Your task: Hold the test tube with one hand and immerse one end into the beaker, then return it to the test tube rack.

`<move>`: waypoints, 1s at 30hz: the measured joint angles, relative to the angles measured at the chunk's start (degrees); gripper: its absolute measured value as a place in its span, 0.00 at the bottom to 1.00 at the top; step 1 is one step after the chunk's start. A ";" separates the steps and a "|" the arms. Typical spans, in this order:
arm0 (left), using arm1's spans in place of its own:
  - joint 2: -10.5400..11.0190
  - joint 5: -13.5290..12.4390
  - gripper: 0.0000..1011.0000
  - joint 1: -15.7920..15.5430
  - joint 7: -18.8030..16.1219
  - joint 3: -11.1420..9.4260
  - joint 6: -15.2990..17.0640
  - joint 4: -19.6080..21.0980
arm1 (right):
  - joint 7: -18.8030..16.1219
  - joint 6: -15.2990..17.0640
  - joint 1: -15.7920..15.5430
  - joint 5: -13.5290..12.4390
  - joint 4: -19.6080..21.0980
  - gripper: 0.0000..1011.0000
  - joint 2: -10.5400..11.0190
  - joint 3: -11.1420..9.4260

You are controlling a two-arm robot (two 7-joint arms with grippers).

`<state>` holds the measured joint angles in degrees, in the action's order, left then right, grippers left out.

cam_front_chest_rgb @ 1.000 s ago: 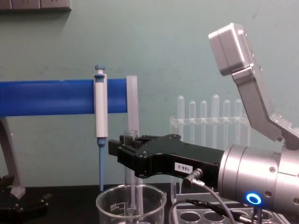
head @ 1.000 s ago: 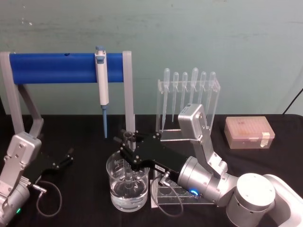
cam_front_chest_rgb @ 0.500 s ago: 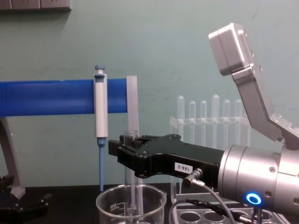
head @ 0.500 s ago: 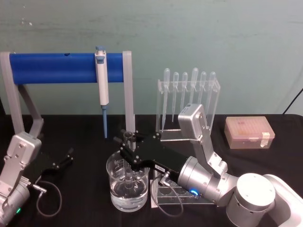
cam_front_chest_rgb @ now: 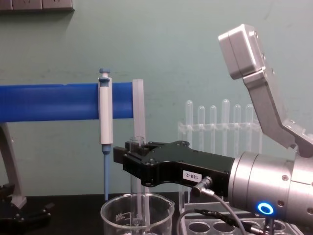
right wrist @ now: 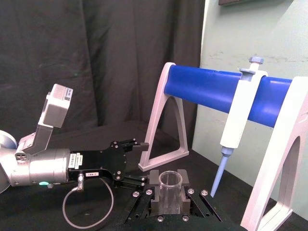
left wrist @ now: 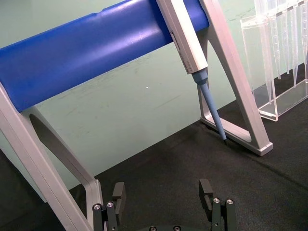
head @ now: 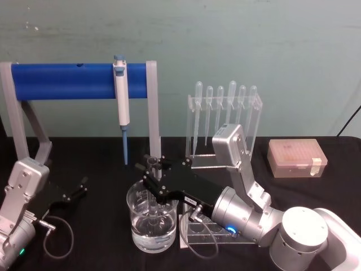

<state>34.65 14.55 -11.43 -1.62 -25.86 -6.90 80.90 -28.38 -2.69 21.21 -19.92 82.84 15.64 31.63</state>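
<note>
Since your left gripper [head: 76, 191] is parked with its fingers spread and empty, well off to the side, it's all on the right gripper [head: 151, 179]. The beaker [head: 135, 224] sits directly below its fingers: wide, clear, white marks, some clear liquid in the bottom. Those fingers are clamped on the test tube [cam_front_chest_rgb: 138, 142] near its top, with the open rim just above them and the rest hanging down into the beaker. It's thin clear glass, so I'd guess light, stiff, slippery and crackable. Keep that high hold and don't squeeze harder.
</note>
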 joint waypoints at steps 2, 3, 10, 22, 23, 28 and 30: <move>0.00 0.00 0.99 0.00 0.00 0.00 0.00 0.00 | 0.00 0.00 0.00 0.00 0.00 0.22 0.00 0.00; 0.00 0.00 0.99 0.00 0.00 0.00 0.00 0.00 | 0.00 0.00 0.00 0.00 0.00 0.22 0.00 0.00; 0.00 0.00 0.99 0.00 0.00 0.00 0.00 0.00 | 0.00 0.00 0.00 0.00 0.00 0.22 0.00 0.00; 0.00 0.00 0.99 0.00 0.00 0.00 0.00 0.00 | 0.00 0.00 0.00 0.00 0.00 0.22 0.00 0.00; 0.00 0.00 0.99 0.00 0.00 0.00 0.00 0.00 | 0.00 0.00 0.00 0.00 0.00 0.22 0.00 0.00; 0.00 0.00 0.99 0.00 0.00 0.00 0.00 0.00 | 0.00 0.00 0.00 0.00 0.00 0.22 0.00 0.00; 0.00 0.00 0.99 0.00 0.00 0.00 0.00 0.00 | 0.00 0.00 0.00 0.00 0.00 0.22 0.00 0.00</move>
<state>34.65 14.55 -11.43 -1.62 -25.86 -6.91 80.90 -28.38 -2.69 21.21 -19.92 82.84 15.64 31.63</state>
